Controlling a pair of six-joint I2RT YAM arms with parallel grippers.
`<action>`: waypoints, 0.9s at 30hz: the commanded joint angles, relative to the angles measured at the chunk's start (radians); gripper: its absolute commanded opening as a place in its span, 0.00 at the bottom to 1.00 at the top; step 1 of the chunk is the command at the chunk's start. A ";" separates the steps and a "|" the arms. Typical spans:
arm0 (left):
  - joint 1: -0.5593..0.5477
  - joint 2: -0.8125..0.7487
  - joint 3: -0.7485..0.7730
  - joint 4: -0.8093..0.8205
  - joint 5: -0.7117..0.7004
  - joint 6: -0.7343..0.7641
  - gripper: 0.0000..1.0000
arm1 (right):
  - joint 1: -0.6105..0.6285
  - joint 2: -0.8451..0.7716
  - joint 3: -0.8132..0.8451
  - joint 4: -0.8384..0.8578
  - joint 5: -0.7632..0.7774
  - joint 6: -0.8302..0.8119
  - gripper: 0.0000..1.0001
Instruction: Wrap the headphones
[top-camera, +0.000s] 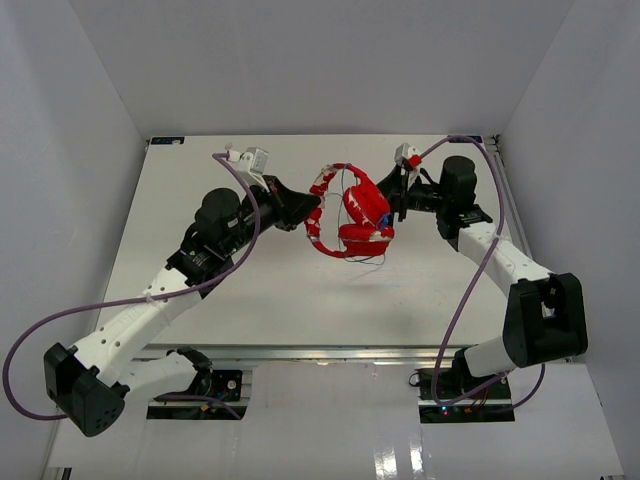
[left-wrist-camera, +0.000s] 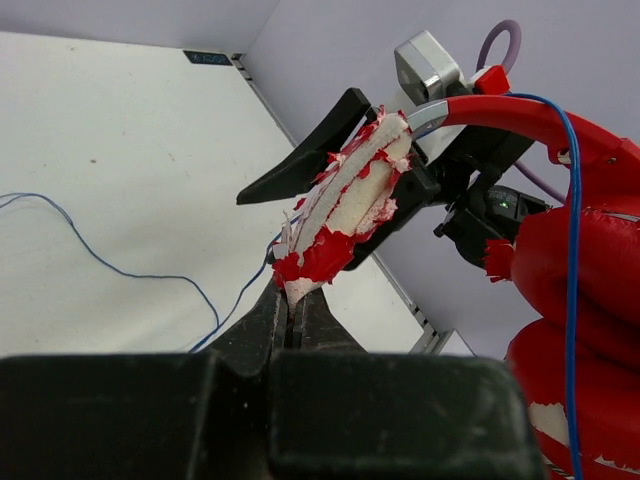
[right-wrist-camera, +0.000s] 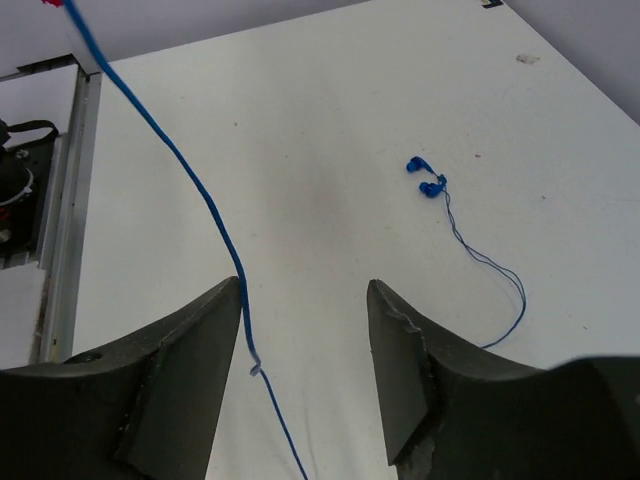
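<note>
Top external view shows the small red over-ear headphones (top-camera: 360, 215) hanging in the air above the middle of the white table (top-camera: 250, 300), between the two arms. Their thin headband (left-wrist-camera: 345, 200), with peeling red skin over white foam, arcs toward the left gripper (left-wrist-camera: 295, 310), whose fingers are pinched tight on its middle. The padded cups hang on the side nearer the right arm.

From the cups the long thin blue cable (right-wrist-camera: 190, 170) drops slack toward the table. In the right wrist view it runs from the top corner down between the fingers of the right gripper (right-wrist-camera: 305, 300). Its long axis lies roughly along the fingers, hugging the inner edge of the one on the picture's left. Whether it touches that finger I cannot tell.

Those fingers stand well apart and hold nothing. A pair of small blue earbuds (right-wrist-camera: 428, 185) lies on the table well beyond them.

The right arm is clearly nearer the loose cable, so the next wrap probably depends on that gripper closing on this strand.
</note>
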 joint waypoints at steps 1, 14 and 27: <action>-0.003 0.002 0.103 -0.024 -0.024 -0.090 0.00 | 0.006 0.047 -0.020 0.299 -0.083 0.245 0.70; -0.004 0.027 0.226 -0.117 -0.055 -0.170 0.00 | 0.061 0.254 -0.145 1.011 -0.110 0.580 0.87; -0.006 0.040 0.322 -0.165 -0.100 -0.219 0.00 | 0.140 0.277 -0.202 0.789 -0.021 0.331 0.83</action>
